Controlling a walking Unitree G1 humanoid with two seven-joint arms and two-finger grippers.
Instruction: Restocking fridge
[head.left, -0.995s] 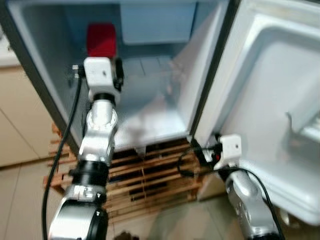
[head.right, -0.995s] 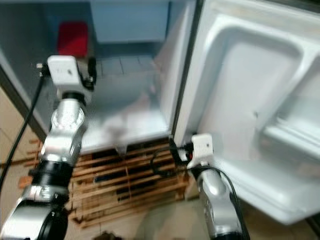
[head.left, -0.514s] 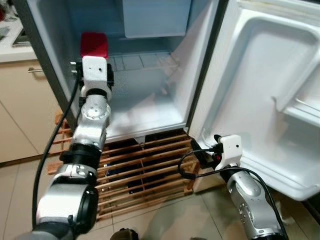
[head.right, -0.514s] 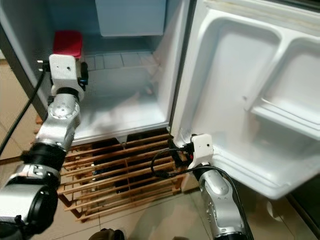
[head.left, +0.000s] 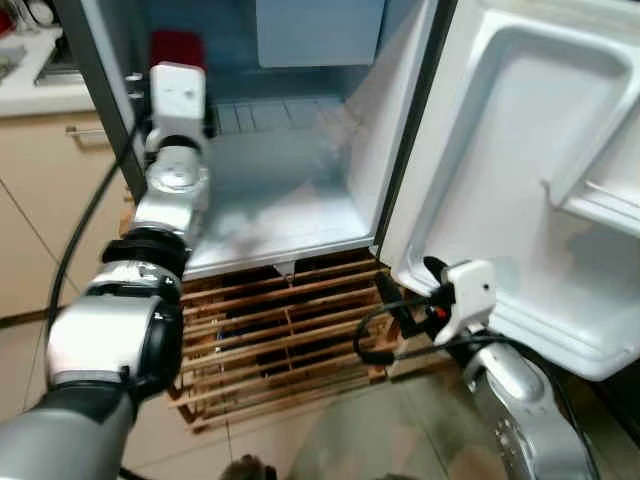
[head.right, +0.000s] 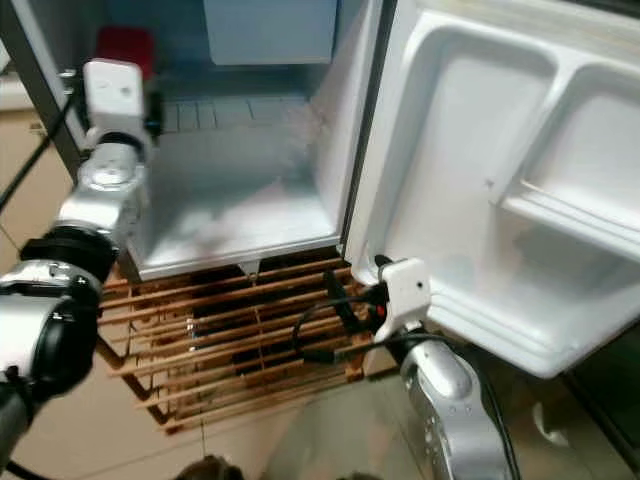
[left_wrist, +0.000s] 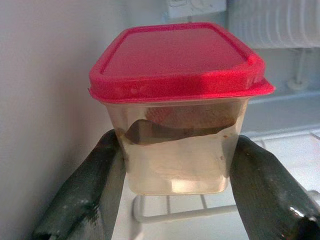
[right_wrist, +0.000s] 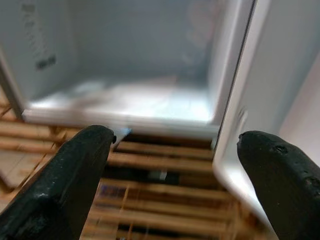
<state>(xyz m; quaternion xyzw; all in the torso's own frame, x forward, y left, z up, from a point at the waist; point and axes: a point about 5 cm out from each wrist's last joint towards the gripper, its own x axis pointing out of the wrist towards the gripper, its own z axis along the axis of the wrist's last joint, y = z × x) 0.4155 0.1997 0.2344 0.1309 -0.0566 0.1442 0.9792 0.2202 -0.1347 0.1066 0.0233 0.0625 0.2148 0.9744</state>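
While the left gripper (left_wrist: 175, 165) clamps the red-lidded container (left_wrist: 177, 107) at the fridge's (head.left: 290, 210) left wall, the right gripper (right_wrist: 175, 165) hangs spread apart.

left hand (left_wrist: 172, 185) clamped, right hand (right_wrist: 175, 170) spread

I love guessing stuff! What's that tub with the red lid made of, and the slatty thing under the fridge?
The tub in the left tool looks like clear plastic; you see through it. Its red lid seems matte plastic. The slatted rack looks like bare wood, pale brown.
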